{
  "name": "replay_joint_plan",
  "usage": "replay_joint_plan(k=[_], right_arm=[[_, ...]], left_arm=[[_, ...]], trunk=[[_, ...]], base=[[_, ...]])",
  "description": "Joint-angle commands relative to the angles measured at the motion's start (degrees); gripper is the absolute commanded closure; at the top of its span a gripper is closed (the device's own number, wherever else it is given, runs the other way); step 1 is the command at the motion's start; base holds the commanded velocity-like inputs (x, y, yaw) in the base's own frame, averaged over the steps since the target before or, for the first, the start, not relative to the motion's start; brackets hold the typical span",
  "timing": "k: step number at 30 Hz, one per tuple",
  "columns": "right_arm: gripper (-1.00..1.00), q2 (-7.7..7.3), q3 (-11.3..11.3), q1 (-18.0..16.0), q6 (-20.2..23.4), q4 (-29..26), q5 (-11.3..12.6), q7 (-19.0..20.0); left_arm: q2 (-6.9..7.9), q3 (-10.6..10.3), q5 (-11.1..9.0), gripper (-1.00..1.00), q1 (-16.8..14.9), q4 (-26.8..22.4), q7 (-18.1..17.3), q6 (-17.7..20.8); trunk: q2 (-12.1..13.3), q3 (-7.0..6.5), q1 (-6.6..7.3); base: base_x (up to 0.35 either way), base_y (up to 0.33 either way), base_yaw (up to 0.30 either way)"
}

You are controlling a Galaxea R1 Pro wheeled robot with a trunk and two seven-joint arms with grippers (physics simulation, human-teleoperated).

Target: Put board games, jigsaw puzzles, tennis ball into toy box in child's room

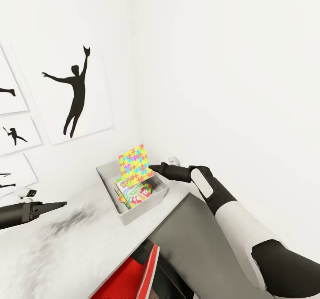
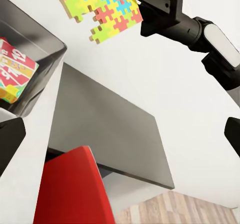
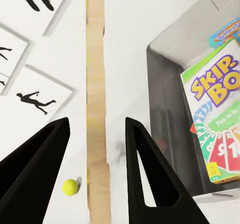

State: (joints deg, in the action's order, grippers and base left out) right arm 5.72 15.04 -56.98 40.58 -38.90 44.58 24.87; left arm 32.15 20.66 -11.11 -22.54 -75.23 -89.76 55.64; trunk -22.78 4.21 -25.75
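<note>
Head view: the right gripper (image 1: pixel 153 168) pinches a jigsaw puzzle (image 1: pixel 135 162) by its edge, above the toy box (image 1: pixel 106 174) at the table's (image 1: pixel 89 245) far corner. Lower it flat over the board game (image 1: pixel 133 193) before releasing. The left gripper's (image 1: pixel 62 204) fingers: wide open, empty.

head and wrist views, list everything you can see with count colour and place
thin multicoloured jigsaw puzzle slab: 1, yellow, pink, green and blue, held above the bin
shallow grey toy box bin: 1, grey, on the table by the wall corner
SKIP-BO board game box: 1, white, green and red, inside the bin
blue box: 1, mostly hidden, in the bin beside the SKIP-BO box
small tennis ball: 1, yellow-green, on the table outside the bin
pale grey table: 1, along the wall
silhouette pictures: several, black on white, on the wall
red chair: 1, under the table edge
left gripper: black, over the table
right gripper: black, holding the puzzle
</note>
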Motion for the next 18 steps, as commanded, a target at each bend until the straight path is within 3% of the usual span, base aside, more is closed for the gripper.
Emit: replay_joint_plan(k=[1,8,18], right_arm=[[1.0,0.0,0.0,-0.1,0.2,0.0,0.1,0.1],[1.0,0.0,0.0,-0.6,0.2,0.0,0.1,0.1],[1.0,0.04,0.0,-4.4,0.1,0.3,0.1,-0.1]], left_arm=[[0.0,0.0,0.0,-1.0,0.0,0.0,-0.2,0.6],[-0.04,0.0,0.0,-1.0,0.0,0.0,-0.2,0.6],[-0.07,-0.1,0.0,-1.0,0.0,-0.1,-0.2,0.6]], trunk=[[-0.1,0.23,-0.04],[-0.1,0.89,-0.04],[-0.1,1.83,-0.04]], base=[[0.0,0.0,0.0],[0.0,0.0,0.0],[0.0,0.0,0.0]])
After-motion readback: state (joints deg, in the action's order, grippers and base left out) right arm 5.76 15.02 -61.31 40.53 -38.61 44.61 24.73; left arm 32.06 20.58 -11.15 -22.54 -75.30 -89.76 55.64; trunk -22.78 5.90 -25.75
